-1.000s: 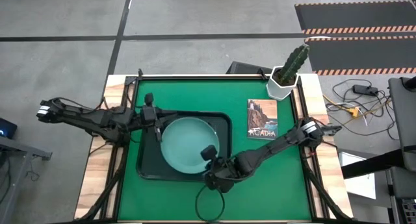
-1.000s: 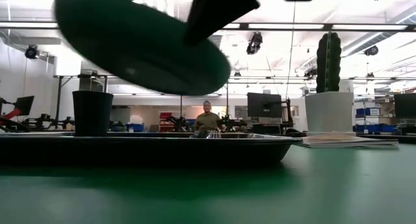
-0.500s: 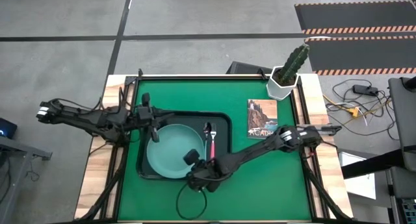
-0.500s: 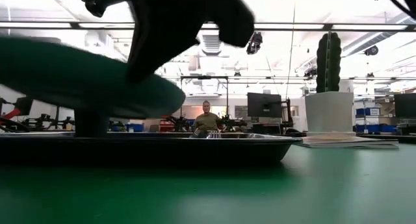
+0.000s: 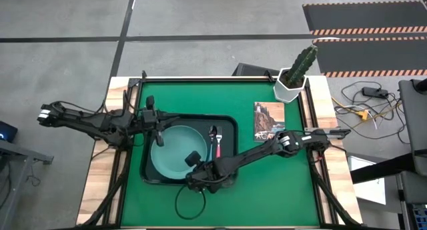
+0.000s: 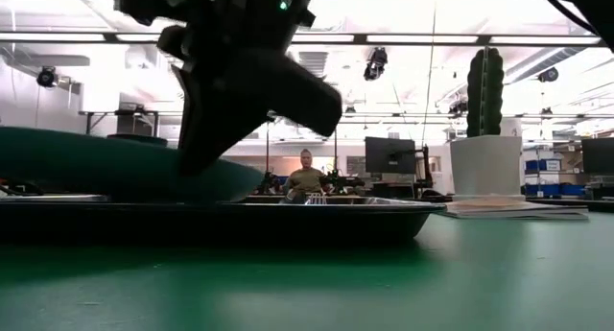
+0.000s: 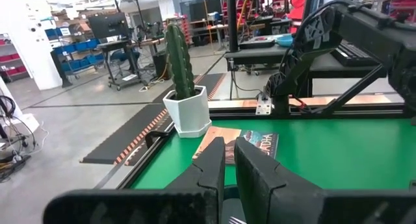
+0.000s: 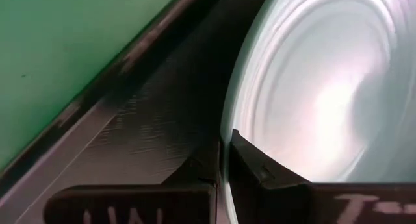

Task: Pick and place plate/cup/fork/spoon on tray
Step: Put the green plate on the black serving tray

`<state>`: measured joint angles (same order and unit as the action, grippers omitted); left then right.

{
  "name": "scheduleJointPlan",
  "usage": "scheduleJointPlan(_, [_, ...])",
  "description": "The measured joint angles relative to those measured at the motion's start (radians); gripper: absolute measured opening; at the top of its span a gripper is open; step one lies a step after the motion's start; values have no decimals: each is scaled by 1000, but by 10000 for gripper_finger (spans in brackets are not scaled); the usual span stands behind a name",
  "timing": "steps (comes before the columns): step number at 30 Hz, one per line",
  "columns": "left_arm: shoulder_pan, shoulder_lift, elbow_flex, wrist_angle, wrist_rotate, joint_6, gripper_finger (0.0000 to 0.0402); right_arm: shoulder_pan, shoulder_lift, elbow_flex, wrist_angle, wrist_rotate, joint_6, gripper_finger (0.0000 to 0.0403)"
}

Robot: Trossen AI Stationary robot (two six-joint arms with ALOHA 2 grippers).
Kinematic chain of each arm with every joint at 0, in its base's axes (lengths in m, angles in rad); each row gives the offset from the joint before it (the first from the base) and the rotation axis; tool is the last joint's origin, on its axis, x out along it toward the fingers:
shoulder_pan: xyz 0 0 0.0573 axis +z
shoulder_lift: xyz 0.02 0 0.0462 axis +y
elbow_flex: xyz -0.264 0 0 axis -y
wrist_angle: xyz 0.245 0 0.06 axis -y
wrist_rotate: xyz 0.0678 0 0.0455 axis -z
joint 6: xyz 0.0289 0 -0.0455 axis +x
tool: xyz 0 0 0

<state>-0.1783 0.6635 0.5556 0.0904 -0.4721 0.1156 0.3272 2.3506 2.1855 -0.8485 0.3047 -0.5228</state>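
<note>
Plate going onto tray; right gripper jaws clenched on its rim. Next: release, lift clear. Left gripper slightly open, empty, idle at the tray's far-left edge.

Two dark robot arms are counted, each ending in one pincer: the left pincer and the right pincer. One black tray is seen on one green-covered bench. One pale teal plate is counted, and one fork with a pink-red handle. One cactus in one white pot is seen, and one book. One person is seen in the room beyond.
</note>
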Motion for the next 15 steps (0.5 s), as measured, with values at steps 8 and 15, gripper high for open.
scheduleJointPlan(8, [0, 3, 0, -1, 0, 3, 17, -12, 31, -1, 38, 2, 8, 9])
scheduleJointPlan(15, [0, 4, 0, -1, 0, 4, 17, -15, 34, -1, 57, 3, 25, 23])
